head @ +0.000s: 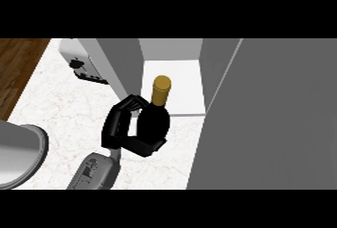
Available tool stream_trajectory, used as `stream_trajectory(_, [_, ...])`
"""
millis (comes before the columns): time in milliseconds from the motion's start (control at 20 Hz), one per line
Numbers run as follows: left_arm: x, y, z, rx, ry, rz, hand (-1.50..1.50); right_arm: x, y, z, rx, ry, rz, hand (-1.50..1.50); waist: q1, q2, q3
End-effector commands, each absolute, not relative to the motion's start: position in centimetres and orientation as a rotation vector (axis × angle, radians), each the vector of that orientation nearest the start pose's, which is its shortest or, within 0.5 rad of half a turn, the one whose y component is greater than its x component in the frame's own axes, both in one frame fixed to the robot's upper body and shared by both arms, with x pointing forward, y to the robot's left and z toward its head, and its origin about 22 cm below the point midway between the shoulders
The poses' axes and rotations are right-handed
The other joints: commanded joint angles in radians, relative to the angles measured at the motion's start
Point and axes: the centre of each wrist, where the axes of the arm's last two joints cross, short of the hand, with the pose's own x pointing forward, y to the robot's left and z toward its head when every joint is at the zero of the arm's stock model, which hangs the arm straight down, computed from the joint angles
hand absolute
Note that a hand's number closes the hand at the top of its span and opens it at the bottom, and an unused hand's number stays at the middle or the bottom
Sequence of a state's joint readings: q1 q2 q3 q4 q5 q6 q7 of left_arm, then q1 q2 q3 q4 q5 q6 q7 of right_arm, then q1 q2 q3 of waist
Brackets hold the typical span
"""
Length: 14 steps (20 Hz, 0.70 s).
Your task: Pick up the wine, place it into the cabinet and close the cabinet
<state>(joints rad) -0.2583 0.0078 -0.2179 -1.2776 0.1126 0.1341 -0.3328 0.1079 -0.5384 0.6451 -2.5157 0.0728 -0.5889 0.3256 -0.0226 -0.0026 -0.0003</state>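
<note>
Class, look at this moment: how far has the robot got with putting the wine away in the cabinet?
Done: the left hand is curled round the wine bottle, and the cabinet door stands open. In hand: the bottle is held just outside the cabinet, not yet inside. Left: set it inside, let go, shut the door.

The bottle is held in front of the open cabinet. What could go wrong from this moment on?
1. The left hand holds the bottle close to the cabinet's left wall; the bottle might strike that wall on the way in.
2. The open door stands near at the right, so the gap looks narrow and the bottle may bump it.
</note>
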Motion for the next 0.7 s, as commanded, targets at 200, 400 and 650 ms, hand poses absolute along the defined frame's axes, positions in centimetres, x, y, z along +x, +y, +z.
stream_trajectory(200, [32.2, 14.4, -1.1, -0.164, -1.806, -0.148, 1.5, 8.3, -18.4, 19.5, 0.202, -1.944, 0.123, -1.5, 0.006, 0.003, -0.001])
stream_trajectory(400, [33.6, 12.5, -1.0, -0.158, -1.777, -0.146, 1.5, 7.3, -19.1, 19.5, 0.227, -1.937, 0.146, -1.5, -0.013, 0.003, 0.0])
stream_trajectory(650, [35.5, 11.2, -0.6, -0.149, -1.78, -0.117, 1.5, 7.6, -19.1, 19.5, 0.234, -1.934, 0.136, -1.5, -0.021, 0.006, 0.0])
